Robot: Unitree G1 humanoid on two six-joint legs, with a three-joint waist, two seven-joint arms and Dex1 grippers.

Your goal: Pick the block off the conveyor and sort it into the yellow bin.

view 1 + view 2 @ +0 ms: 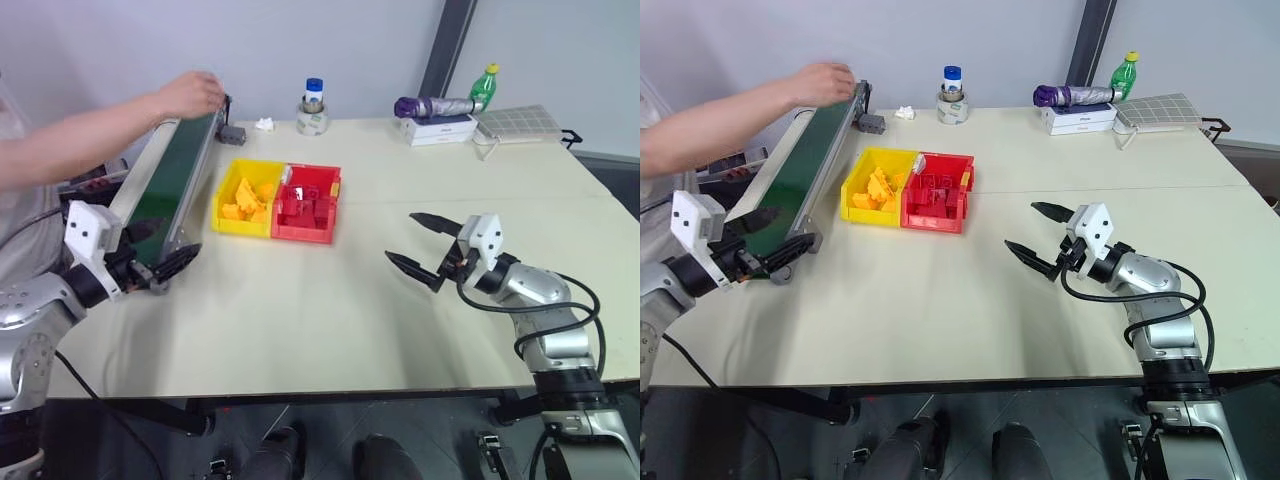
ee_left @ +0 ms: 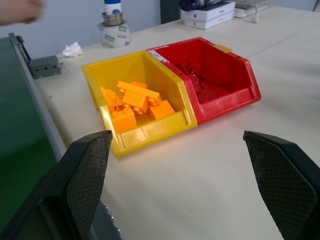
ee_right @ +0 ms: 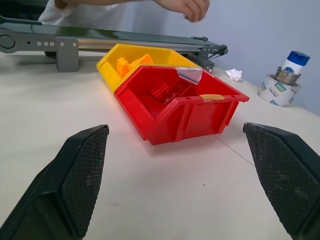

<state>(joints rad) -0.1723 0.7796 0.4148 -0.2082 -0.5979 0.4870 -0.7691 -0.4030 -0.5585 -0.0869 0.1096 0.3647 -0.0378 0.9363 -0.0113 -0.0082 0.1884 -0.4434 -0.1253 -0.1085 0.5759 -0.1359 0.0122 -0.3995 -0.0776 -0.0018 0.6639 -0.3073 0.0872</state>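
both claws spread and empty, a person's hand at the far end of the belt

a pale cream table [image 1: 330, 320] stands before a plain light wall with a dark post. along its far edge sit a tape roll with a blue-capped jar [image 1: 313, 108], a white box [image 1: 437, 130] with a purple bundle on it, and a green bottle [image 1: 484, 86].

the left gripper [image 1: 160, 268] hangs level at the near end of the conveyor [image 1: 172, 180], fingers spread wide with nothing between them. the right gripper [image 1: 420, 248] hangs level over bare table, well apart from the left one, fingers also spread wide and empty.

the yellow bin [image 1: 246, 197] lies beyond and between the two claws, nearer the left one, just beside the belt; it holds a heap of yellow-orange blocks [image 2: 136, 102]. the red bin [image 1: 307, 203] touches it on the side toward the right claw and holds red blocks. a person's hand [image 1: 190, 94] reaches over the belt's far end, well beyond the left claw. whether it holds the block cannot be told; the dark green belt ahead of the left claw looks bare.
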